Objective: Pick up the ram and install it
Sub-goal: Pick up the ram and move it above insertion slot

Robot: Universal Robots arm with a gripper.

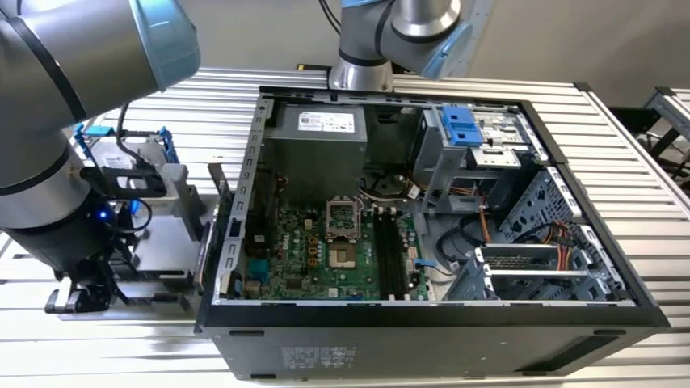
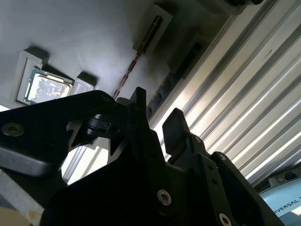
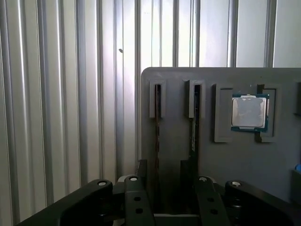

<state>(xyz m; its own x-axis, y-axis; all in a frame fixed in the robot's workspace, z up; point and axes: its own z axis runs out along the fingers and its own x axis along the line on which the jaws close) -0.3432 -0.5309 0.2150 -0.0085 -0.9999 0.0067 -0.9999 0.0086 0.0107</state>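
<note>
Gripper (image 3: pixel 169 188), jaws apart, hovers over the gray tray (image 3: pixel 178 141) at the case's (image 1: pixel 431 339) nine o'clock in the exterior view. The ram (image 3: pixel 157 132) stands apparently untouched in its slot.

The exterior view looked steeply down from above on the open computer case (image 1: pixel 431 323) and the ribbed tabletop (image 1: pixel 636 162). Both wrist views sat close behind the jaws and shared the grey tray (image 3: pixel 235 160) and its processor (image 3: pixel 249 113). The second wrist view saw them obliquely.

Arm (image 1: pixel 65 97) bent low; claw (image 3: pixel 167 172) jaws apart.
</note>
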